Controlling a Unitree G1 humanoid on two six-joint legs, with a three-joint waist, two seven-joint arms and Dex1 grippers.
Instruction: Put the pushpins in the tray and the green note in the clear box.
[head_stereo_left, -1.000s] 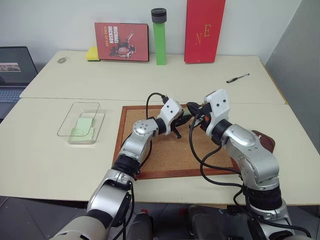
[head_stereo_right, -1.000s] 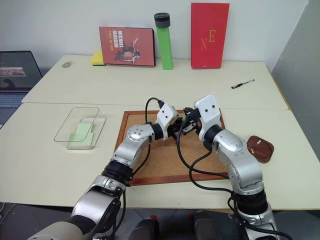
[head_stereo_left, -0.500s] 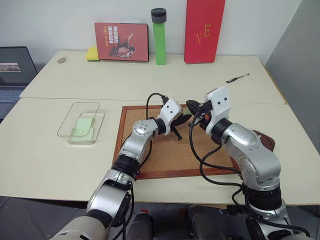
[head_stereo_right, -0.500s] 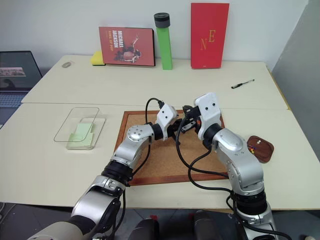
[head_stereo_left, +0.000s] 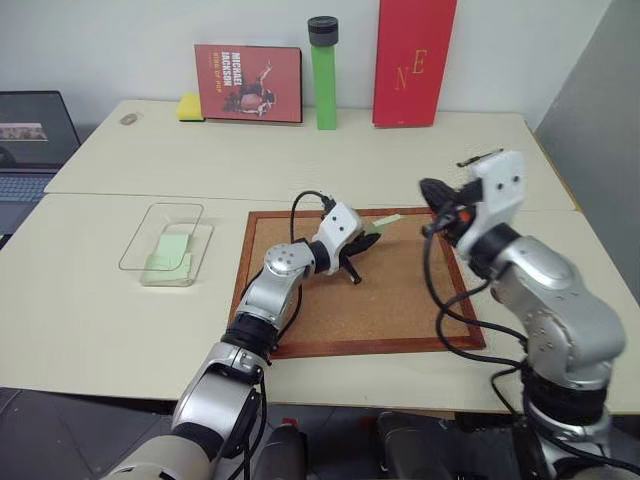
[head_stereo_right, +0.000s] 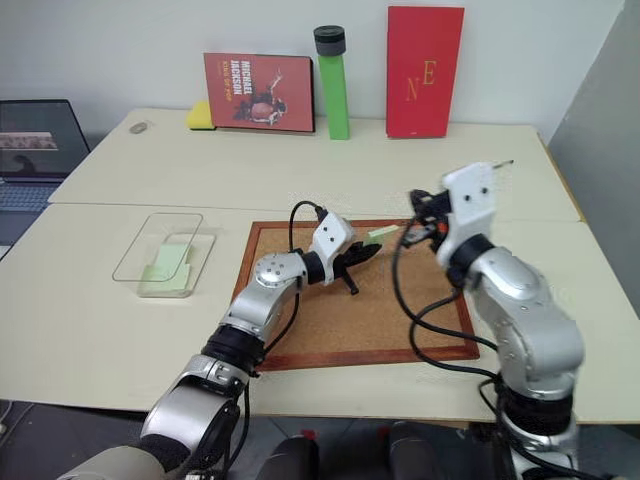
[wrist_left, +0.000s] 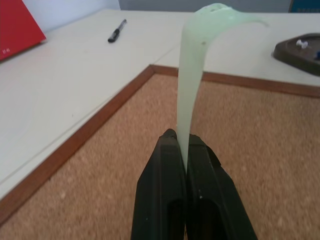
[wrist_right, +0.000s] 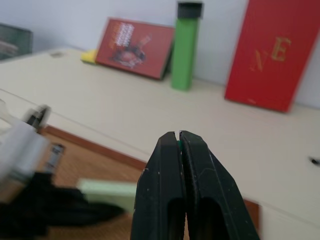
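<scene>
Green note was pinched in the left gripper; clear box lay leftward; right gripper clenched, perhaps on a pushpin.

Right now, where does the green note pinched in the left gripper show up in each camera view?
Left eye: green note sticks out of the left gripper, above the corkboard's far edge.
Right eye: same place, near the far frame.
Left wrist: curls up from between the shut fingers.
Right wrist: pale blurred strip just inside the frame.
Shared landmark: the corkboard.
</scene>
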